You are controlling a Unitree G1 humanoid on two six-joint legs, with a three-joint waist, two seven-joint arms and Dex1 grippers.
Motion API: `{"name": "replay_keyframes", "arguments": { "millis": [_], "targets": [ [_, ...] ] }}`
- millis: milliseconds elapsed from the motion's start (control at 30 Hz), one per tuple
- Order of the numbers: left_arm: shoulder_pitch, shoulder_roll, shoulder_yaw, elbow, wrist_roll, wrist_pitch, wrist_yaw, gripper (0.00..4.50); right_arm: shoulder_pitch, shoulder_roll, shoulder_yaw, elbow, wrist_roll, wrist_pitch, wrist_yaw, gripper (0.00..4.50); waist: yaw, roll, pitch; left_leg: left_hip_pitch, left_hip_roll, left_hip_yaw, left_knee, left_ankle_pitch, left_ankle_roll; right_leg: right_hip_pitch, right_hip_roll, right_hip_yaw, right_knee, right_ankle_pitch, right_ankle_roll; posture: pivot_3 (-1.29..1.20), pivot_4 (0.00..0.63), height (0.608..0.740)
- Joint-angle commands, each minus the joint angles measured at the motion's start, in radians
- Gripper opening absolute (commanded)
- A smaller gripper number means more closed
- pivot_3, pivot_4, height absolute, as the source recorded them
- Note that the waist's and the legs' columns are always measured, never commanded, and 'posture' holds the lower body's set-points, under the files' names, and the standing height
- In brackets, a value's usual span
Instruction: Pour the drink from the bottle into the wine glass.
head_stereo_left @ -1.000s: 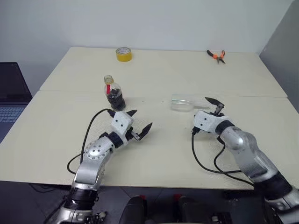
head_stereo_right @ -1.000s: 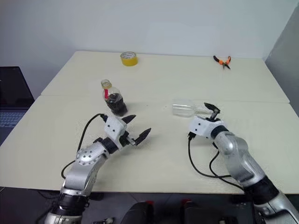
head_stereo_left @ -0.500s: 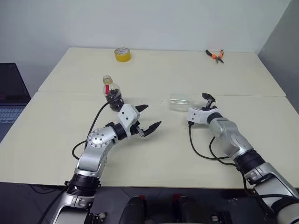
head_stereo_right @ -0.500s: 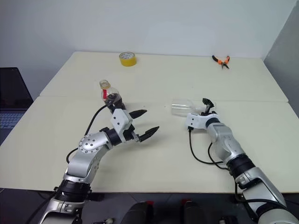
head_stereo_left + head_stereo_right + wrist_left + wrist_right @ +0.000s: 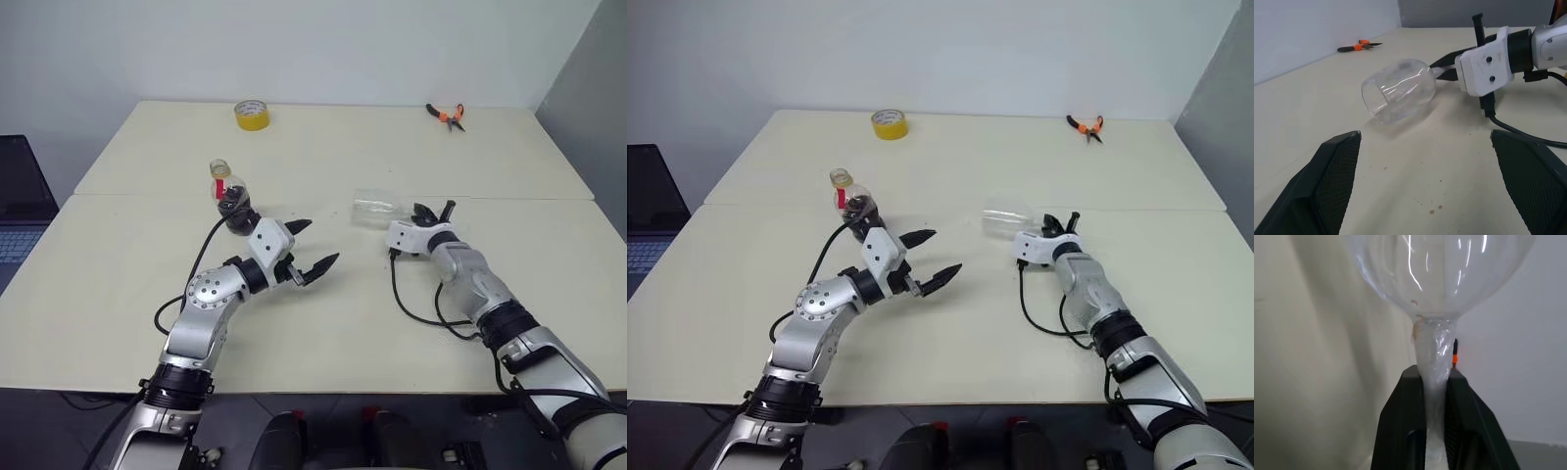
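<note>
Here, in the left eye view, the wine glass [image 5: 377, 209] lies on its side near the middle of the table [image 5: 392, 157], on the seam between its two tops, so it must be stood up before any pouring. The right gripper [image 5: 423, 212] is clamped on its stem, likely to lift it upright. The bottle [image 5: 231, 198] stands toward the left edge, dark drink [image 5: 236, 210] in its lower half, cap off. The left gripper [image 5: 312, 247], fingers spread wide, hovers just beside it and holds nothing.

The right eye view shows yellow tape [image 5: 889, 124] and orange pliers [image 5: 1085, 126] along the far edge, well apart from both arms; the near half is open room.

From the left wrist view, the glass's rim faces that camera, with bare tabletop around the bowl.

In the right wrist view, the two black fingers [image 5: 1400, 426] pinch the stem just below the bowl.
</note>
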Motion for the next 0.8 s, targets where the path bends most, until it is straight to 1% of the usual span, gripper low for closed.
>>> {"name": "replay_keyframes", "arguments": {
  "millis": [33, 133, 200, 267, 300, 333, 400, 433, 467, 533, 667, 800],
  "targets": [
    [0.013, 0.013, 0.025, -0.021, 0.001, -0.008, 0.018, 4.5, 0.05, -0.024, -0.078, -0.221, 0.018, 0.042, 0.017, 0.14, 0.0, 0.0, 0.0, 0.0, 0.0, 0.0, 0.0, 0.0, 0.0, -0.001, 0.0, 0.0, 0.0, 0.0, 0.0, 0.0, 0.15, 0.74],
    [0.022, 0.023, 0.044, -0.027, -0.002, 0.002, 0.037, 4.5, 0.111, -0.028, -0.132, -0.388, 0.041, 0.088, 0.072, 0.14, 0.0, 0.0, 0.0, -0.005, 0.0, 0.0, 0.001, 0.0, 0.0, -0.005, 0.0, 0.0, 0.002, 0.0, 0.0, 0.0, 0.15, 0.74],
    [0.037, 0.029, 0.069, -0.03, -0.016, 0.013, 0.055, 4.5, 0.167, -0.016, -0.177, -0.516, 0.104, 0.099, 0.125, 0.14, 0.001, 0.0, 0.0, -0.007, 0.0, 0.0, 0.001, 0.0, 0.0, -0.007, 0.0, 0.0, 0.003, 0.0, 0.0, 0.0, 0.15, 0.74],
    [0.061, 0.041, 0.092, -0.032, -0.041, 0.01, 0.038, 4.5, 0.222, 0.024, -0.223, -0.598, 0.217, 0.086, 0.173, 0.14, 0.001, 0.0, 0.0, -0.007, 0.0, 0.0, 0.001, -0.001, 0.001, -0.007, 0.0, 0.0, 0.003, 0.0, 0.0, 0.0, 0.15, 0.74],
    [0.081, 0.051, 0.103, -0.041, -0.07, 0.016, 0.007, 4.5, 0.252, 0.054, -0.246, -0.626, 0.301, 0.046, 0.193, 0.14, 0.0, 0.0, 0.0, -0.006, 0.001, -0.001, 0.001, -0.001, 0.002, -0.007, 0.0, 0.0, 0.003, 0.0, 0.0, 0.0, 0.15, 0.74],
    [0.104, 0.069, 0.112, -0.055, -0.115, 0.04, -0.044, 4.5, 0.282, 0.107, -0.273, -0.649, 0.398, 0.029, 0.215, 0.14, -0.001, 0.0, 0.0, -0.006, 0.001, -0.001, 0.001, -0.001, 0.002, -0.007, 0.0, 0.0, 0.003, 0.0, 0.0, 0.0, 0.15, 0.74],
    [0.131, 0.1, 0.128, -0.078, -0.189, 0.1, -0.113, 4.5, 0.319, 0.18, -0.309, -0.666, 0.531, -0.012, 0.247, 0.14, -0.005, 0.0, 0.0, -0.006, 0.002, -0.001, 0.0, -0.001, 0.002, -0.007, 0.001, -0.001, 0.003, 0.0, 0.0, 0.0, 0.15, 0.74],
    [0.147, 0.125, 0.142, -0.094, -0.235, 0.147, -0.149, 4.5, 0.334, 0.218, -0.315, -0.656, 0.614, -0.045, 0.29, 0.14, -0.005, 0.0, 0.0, -0.006, 0.002, -0.001, 0.0, -0.001, 0.002, -0.007, 0.001, -0.001, 0.003, 0.0, -0.001, 0.0, 0.15, 0.74],
    [0.159, 0.146, 0.152, -0.11, -0.264, 0.174, -0.175, 4.5, 0.339, 0.249, -0.322, -0.635, 0.669, -0.049, 0.317, 0.14, -0.005, 0.0, 0.0, -0.006, 0.002, -0.001, 0.0, -0.001, 0.002, -0.007, 0.001, -0.001, 0.004, -0.001, -0.001, 0.0, 0.15, 0.74],
    [0.174, 0.186, 0.166, -0.144, -0.318, 0.228, -0.217, 4.5, 0.332, 0.303, -0.329, -0.566, 0.772, -0.115, 0.385, 0.14, -0.004, 0.001, 0.0, -0.006, 0.001, -0.001, 0.0, -0.001, 0.002, -0.007, 0.001, -0.001, 0.005, -0.001, -0.001, 0.0, 0.15, 0.74],
    [0.18, 0.23, 0.184, -0.185, -0.363, 0.282, -0.244, 4.5, 0.249, 0.361, -0.313, -0.359, 0.806, -0.234, 0.43, 0.14, 0.0, 0.001, 0.0, -0.005, 0.0, -0.002, 0.001, -0.001, 0.002, -0.006, 0.0, -0.002, 0.005, -0.001, -0.001, 0.0, 0.15, 0.74],
    [0.186, 0.252, 0.204, -0.198, -0.369, 0.28, -0.252, 4.5, 0.185, 0.398, -0.307, -0.191, 0.832, -0.336, 0.488, 0.14, -0.002, 0.001, 0.0, -0.005, 0.0, -0.002, 0.001, -0.001, 0.002, -0.006, 0.0, -0.001, 0.005, -0.001, -0.002, 0.0, 0.15, 0.74]
  ]
}}
